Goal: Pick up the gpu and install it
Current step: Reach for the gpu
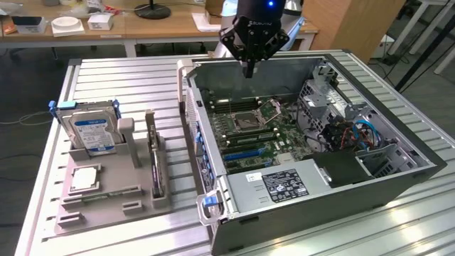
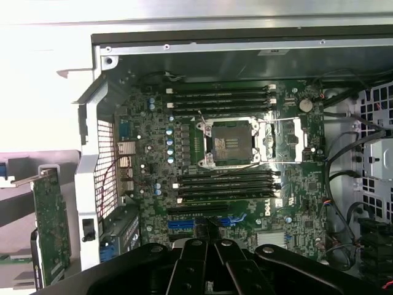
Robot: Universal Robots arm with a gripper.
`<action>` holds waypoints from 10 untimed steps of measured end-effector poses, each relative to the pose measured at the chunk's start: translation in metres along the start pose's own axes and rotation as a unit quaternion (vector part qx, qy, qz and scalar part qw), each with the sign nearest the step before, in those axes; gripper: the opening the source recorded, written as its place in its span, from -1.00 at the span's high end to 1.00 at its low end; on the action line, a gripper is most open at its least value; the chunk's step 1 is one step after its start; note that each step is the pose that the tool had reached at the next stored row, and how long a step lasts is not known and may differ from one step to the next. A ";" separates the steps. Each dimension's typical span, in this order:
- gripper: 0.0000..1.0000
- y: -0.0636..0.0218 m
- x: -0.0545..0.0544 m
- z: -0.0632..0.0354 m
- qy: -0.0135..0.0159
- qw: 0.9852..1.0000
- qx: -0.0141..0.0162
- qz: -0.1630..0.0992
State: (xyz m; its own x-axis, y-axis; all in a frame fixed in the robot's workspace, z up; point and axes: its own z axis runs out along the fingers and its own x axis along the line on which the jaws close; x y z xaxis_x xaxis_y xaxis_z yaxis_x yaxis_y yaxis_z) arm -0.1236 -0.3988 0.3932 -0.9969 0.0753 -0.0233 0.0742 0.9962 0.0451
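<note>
Gripper (image 1: 248, 72): pressed together, empty, above case (image 1: 334, 213). Gpu (image 2: 50, 227) upright in rack (image 1: 106, 209), untouched; we judge pick-up unstarted, calling for travel there and a spread grip.

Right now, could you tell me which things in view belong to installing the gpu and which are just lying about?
Job:
gpu, standing on edge in the grey holder
gripper, shut and empty, above the open computer case
motherboard inside it

Lying about:
hard drive and processor chip in the same holder
white box on the desk behind
</note>
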 end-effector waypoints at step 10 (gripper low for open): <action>0.79 -0.0003 0.003 0.0000 0.000 1.000 0.000 0.000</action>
State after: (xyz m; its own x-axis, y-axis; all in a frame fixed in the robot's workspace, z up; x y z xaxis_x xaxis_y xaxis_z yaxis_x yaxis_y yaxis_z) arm -0.1269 -0.3988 0.3932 -0.9969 0.0753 -0.0233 0.0742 0.9962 0.0452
